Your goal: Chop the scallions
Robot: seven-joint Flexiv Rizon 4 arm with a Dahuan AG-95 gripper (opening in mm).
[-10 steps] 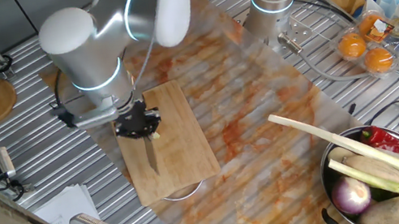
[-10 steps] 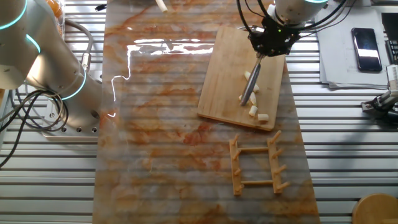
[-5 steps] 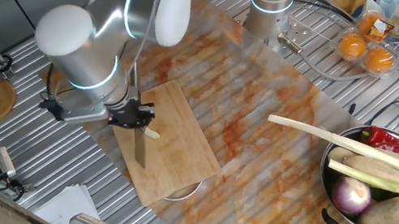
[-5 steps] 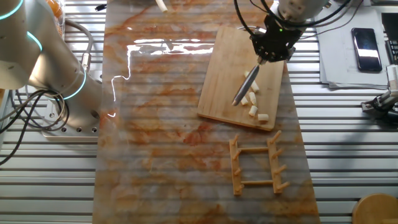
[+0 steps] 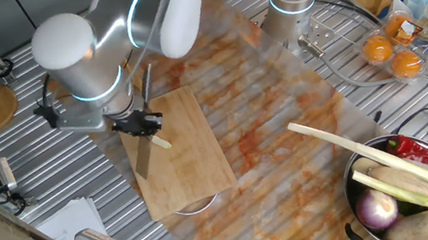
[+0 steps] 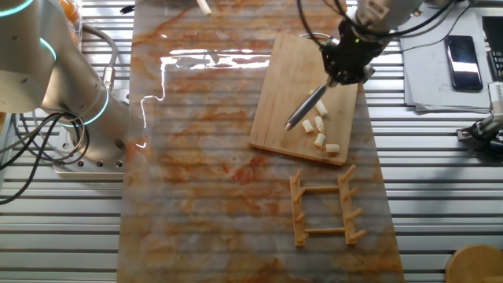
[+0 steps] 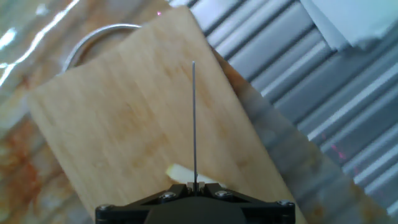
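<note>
Two silver robot arms lean over the table, whose ribbed metal top [image 6: 440,196] is covered down the middle by a marbled orange-and-white plastic sheet [image 6: 204,173]. On that sheet lies a rectangular pale bamboo chopping board [image 5: 181,157], and from the hand view a curved metal rim [image 7: 102,34] pokes out from under its far edge.

Beside the board in the other fixed view sits a small wooden rack with pegs [image 6: 322,208]. In the near corner of one fixed view there is a steel bowl [image 5: 361,200] holding a long white stalk with green leaves [image 5: 380,157], a round purple onion [image 5: 378,211] and a red chilli [image 5: 421,152].

The black two-finger gripper [image 6: 346,67] hangs over the board's edge, its jaws closed tight around the handle of a slim steel-bladed knife [image 6: 305,108]. The blade slants down toward the board; seen from the hand view it is a thin line edge-on, and I cannot tell whether its tip touches the wood.

The scallions [image 6: 318,132] are short pale cream chunks scattered on the board, close beside the blade toward the rack. One longer cream piece [image 5: 161,142] lies on the board just below the gripper, and shows in the hand view beside the blade's base.
</note>
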